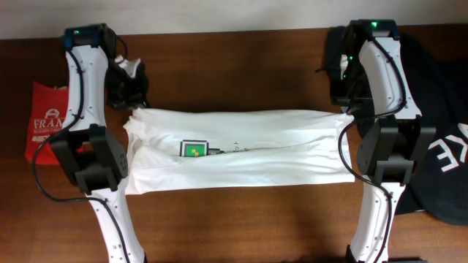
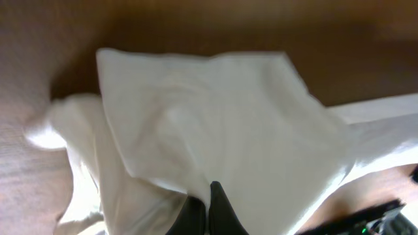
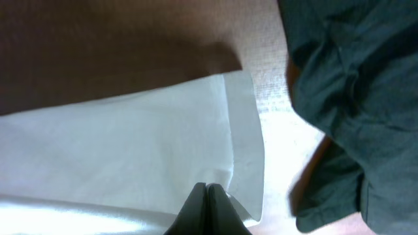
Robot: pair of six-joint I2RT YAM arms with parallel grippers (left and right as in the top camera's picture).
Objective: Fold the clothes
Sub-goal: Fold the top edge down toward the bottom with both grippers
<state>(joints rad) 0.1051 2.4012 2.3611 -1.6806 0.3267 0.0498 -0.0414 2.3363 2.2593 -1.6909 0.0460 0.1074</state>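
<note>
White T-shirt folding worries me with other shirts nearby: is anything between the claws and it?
Nothing visible. The left claw and right claw are both shut on the white T-shirt; the black shirt lies apart, to its right.

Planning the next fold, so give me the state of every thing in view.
T-shirt: folded into a long wrinkled band across the table, label up.
Left gripper: shut on the T-shirt.
Right gripper: shut on the T-shirt's edge.
Red shirt: lying flat, not held.
Black shirt: bunched up, not held.
</note>
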